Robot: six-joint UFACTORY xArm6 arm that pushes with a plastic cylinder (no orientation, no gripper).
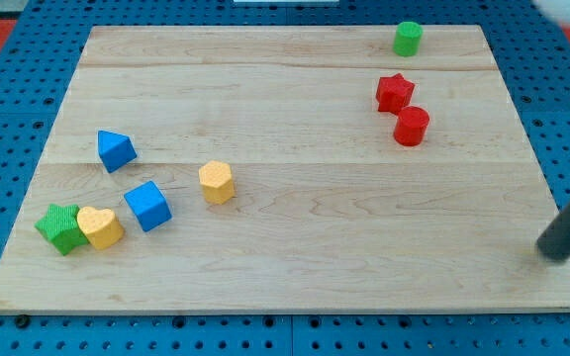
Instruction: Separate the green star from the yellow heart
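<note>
The green star [60, 228] lies near the board's lower left corner. The yellow heart [100, 227] sits right beside it on its right, touching it. My rod comes in from the view's right edge, blurred, and my tip [559, 253] is near the board's lower right edge, far from both blocks.
A blue cube [147, 206] sits just right of the heart. A blue triangular block [116, 150] lies above it and a yellow hexagon [217, 182] further right. A red star [395, 93], a red cylinder [412, 126] and a green cylinder [408, 39] are at the upper right of the wooden board [315, 247].
</note>
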